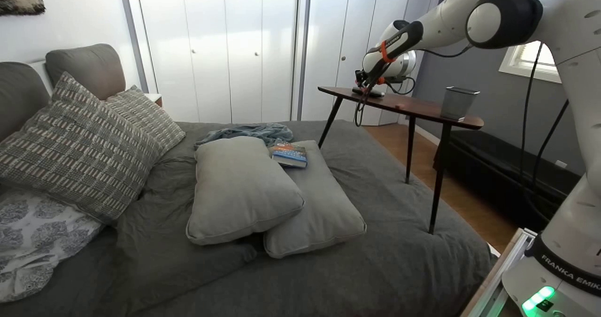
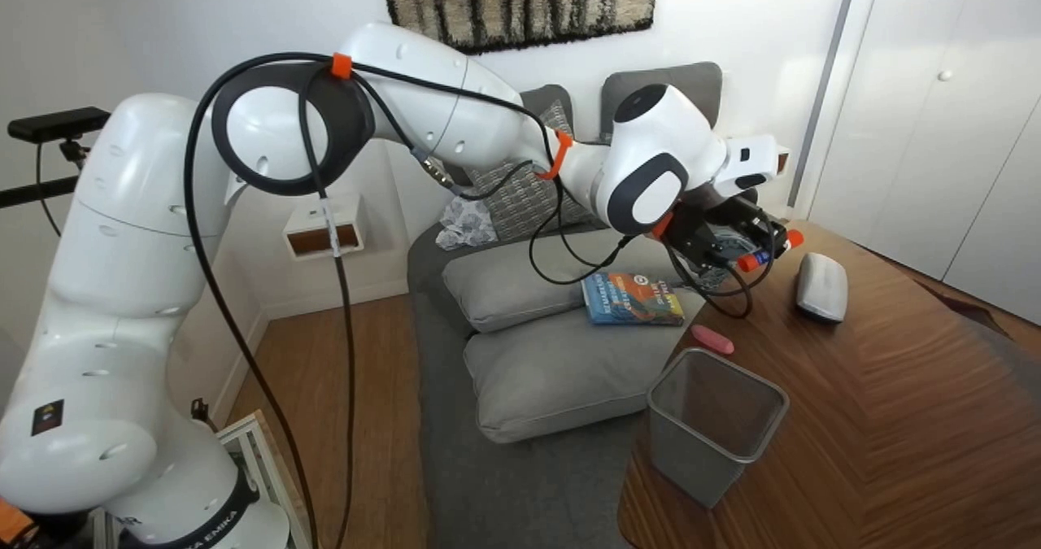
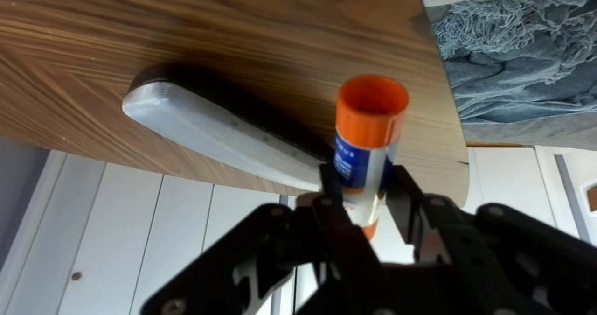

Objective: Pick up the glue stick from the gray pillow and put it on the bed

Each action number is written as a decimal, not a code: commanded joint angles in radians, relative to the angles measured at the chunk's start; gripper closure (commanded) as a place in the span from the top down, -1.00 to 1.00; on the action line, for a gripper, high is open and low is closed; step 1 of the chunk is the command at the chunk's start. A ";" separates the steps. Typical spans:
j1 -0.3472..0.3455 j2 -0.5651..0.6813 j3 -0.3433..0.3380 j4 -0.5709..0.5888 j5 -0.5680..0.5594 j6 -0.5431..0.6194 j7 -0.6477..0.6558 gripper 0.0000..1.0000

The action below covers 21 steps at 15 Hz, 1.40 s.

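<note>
The glue stick (image 3: 370,119), with orange ends and a blue and white label, is pinched between the two black fingers of my gripper (image 3: 366,182) in the wrist view. In an exterior view, the glue stick (image 2: 749,263) shows at the tip of the gripper (image 2: 774,248), over the far end of the wooden side table. The gripper (image 1: 360,80) also shows above that table, where the glue stick is too small to make out. The bed (image 1: 385,270) has a dark charcoal cover. Two gray pillows (image 1: 239,185) lie overlapping on it.
The wooden side table (image 2: 903,419) bears a white and black eraser-like object (image 2: 823,285), a small pink object (image 2: 712,338) and a mesh bin (image 2: 699,459). A book (image 1: 289,155) lies on the pillows. A blue-gray blanket (image 1: 263,131) lies behind them. Patterned cushions (image 1: 89,148) stand by the headboard.
</note>
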 commanded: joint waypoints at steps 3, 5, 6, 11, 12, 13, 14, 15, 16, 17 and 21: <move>-0.095 0.002 0.108 0.067 -0.048 -0.086 -0.047 -0.84; -0.112 0.004 0.131 0.076 -0.055 -0.109 -0.073 -0.84; -0.124 0.002 0.147 0.077 -0.057 -0.124 -0.097 -0.84; -0.146 0.006 0.165 0.086 -0.082 -0.150 -0.154 -0.84; -0.152 0.006 0.170 0.084 -0.084 -0.143 -0.170 -0.84; -0.157 0.005 0.175 0.084 -0.085 -0.143 -0.182 -0.84; -0.162 0.006 0.180 0.084 -0.087 -0.146 -0.195 -0.84; -0.163 0.007 0.180 0.083 -0.092 -0.145 -0.201 -0.84; -0.165 0.008 0.182 0.082 -0.095 -0.150 -0.211 0.13; -0.166 0.009 0.181 0.083 -0.099 -0.151 -0.215 0.14; -0.157 0.003 0.173 0.076 -0.095 -0.110 -0.186 0.65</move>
